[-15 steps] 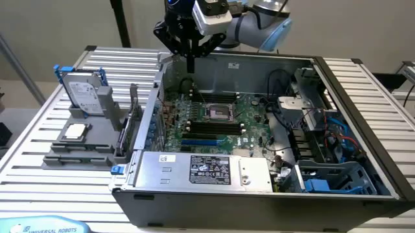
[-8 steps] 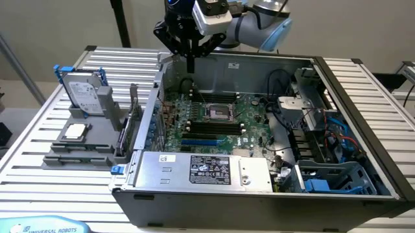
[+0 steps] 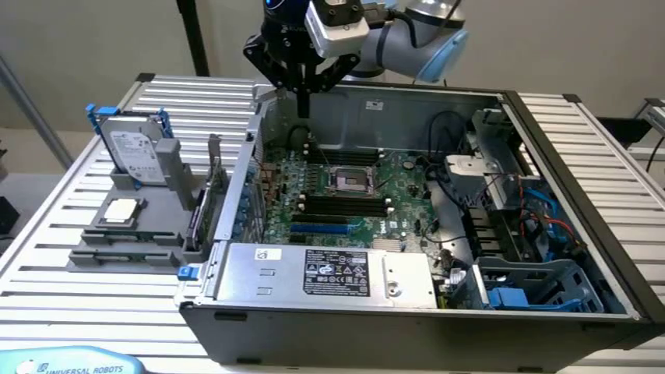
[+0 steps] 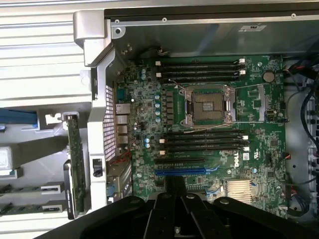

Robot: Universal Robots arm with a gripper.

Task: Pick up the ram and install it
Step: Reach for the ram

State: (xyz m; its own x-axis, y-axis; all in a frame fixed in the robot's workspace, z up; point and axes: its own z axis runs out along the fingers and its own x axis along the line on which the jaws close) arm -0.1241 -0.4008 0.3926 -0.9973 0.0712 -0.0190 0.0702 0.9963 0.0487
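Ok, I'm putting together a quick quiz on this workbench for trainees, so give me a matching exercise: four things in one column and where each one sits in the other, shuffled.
Things:
1. hard drive
2. processor chip
3. ram
4. gripper

Places:
A. up in the air over the open computer case
B. in the long holders on the grey rack
C. standing upright on the rack, in a blue frame
D. lying flat on the rack

Pairs: 1-C, 2-D, 3-B, 4-A
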